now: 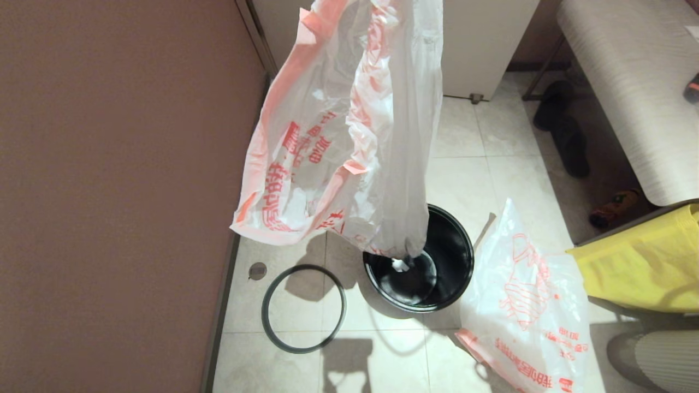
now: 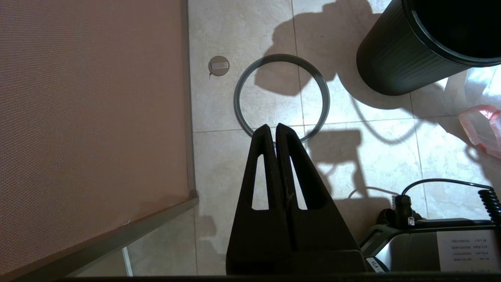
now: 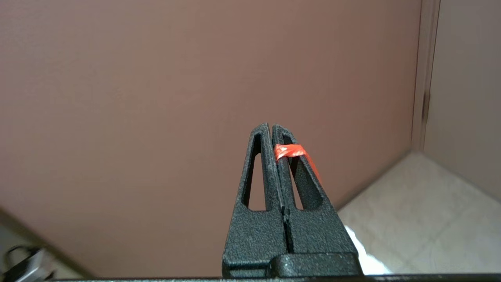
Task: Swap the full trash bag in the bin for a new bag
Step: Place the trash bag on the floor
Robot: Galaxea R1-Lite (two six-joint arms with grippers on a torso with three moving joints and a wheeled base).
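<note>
1. Pale tiled floor (image 1: 464,180) in a corner beside a dull pink wall (image 1: 109,191); a yellow fabric bag (image 1: 644,262) sits at the right edge.
2. Right gripper (image 3: 271,127): fingers clenched flat together, a red-orange strip of bag hem (image 3: 289,150) pinched between them and wrapped over one finger. It faces the pink wall from high up and is out of the head view.
3. Hanging from that grip is the old trash bag (image 1: 349,136), printed in red-orange and partly twisted. Its lower end dips just inside the mouth of the bin (image 1: 453,256); most of the bag already billows above and toward the wall side.
4. Left gripper (image 2: 273,127): fingers closed on nothing, hovering over the near edge of the grey rim ring (image 2: 282,98). The ring lies flat on the floor, near the bin but apart from it.
5. A second printed white bag (image 1: 524,305) stands on the floor against the bin's right side, so I take it for the new bag, still waiting. No bottles can be made out through its film.
6. Step in hand, as I judge it: lifting the old trash bag out of the bin.
7. Next move calls for carrying the old bag clear of the bin and letting it go. The ring would go on afterwards to clamp the new bag.
</note>
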